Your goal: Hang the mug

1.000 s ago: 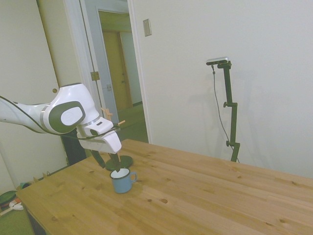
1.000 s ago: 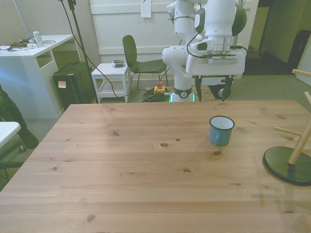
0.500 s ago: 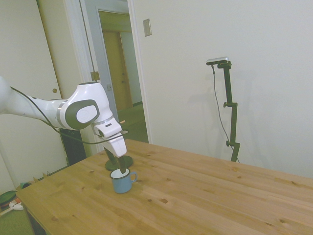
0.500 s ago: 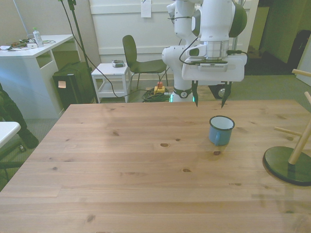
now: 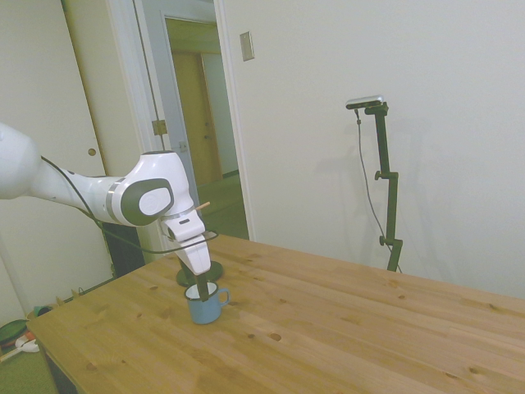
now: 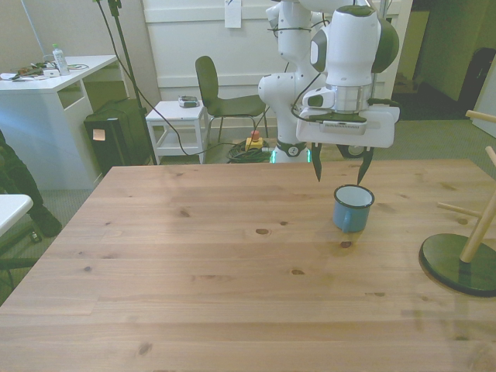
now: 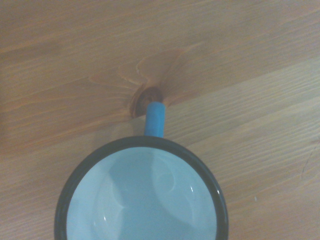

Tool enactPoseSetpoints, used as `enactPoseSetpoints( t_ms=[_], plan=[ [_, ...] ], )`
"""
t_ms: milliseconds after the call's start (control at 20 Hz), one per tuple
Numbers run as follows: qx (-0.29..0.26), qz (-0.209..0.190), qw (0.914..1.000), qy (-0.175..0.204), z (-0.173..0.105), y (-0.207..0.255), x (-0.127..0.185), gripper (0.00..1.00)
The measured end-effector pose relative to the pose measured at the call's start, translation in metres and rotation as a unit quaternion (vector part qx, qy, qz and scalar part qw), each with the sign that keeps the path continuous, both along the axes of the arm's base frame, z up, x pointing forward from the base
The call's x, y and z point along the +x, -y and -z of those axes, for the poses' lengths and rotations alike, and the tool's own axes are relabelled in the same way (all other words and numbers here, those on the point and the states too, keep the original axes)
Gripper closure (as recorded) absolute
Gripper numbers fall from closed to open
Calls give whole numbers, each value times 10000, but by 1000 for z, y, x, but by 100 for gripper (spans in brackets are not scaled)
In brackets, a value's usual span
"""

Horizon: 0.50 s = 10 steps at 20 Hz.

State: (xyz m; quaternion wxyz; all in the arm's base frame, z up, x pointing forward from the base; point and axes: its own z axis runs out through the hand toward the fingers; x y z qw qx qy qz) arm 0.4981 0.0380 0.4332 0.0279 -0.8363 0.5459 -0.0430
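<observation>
**Claw poised over the mug's rim, handle facing away from the arm**

I have the claw (image 6: pixel 339 169) right above the small blue enamel mug with the white inside and thin dark rim (image 6: pixel 353 208), its two dark fingers spread apart and empty. In the front view the fingertips hang just over the rim, offset slightly toward the frame's left, so the mug lies directly below and a touch right of the claw's centre. In the side view one finger seems to dip toward the mug's mouth; I cannot tell whether it touches.

The mug stands upright on the pale knotted pine worktop (image 6: pixel 194 263), right of centre in the front view. The wrist view shows its round opening, glossy white interior and a narrow blue loop handle (image 7: pixel 154 119) pointing at a dark knot in the wood.

The hanging stand (image 6: pixel 465 252), a dark round base with pale wooden pegs, sits at the frame's right edge, near the mug but apart from it.

I judge a rim-wall pinch is next; the smooth enamel may slip.
</observation>
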Motion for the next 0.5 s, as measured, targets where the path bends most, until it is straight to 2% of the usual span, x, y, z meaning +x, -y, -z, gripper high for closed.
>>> enactPoseSetpoints(
  t_ms=[350, 400, 500],
  plan=[
    [-60, 90, 9998, -145, 21, 0, 16, 0],
    [-64, 86, 9998, -173, 25, -1, 19, 100],
    [-61, 71, 9997, -219, 30, -2, 22, 100]
  ],
)
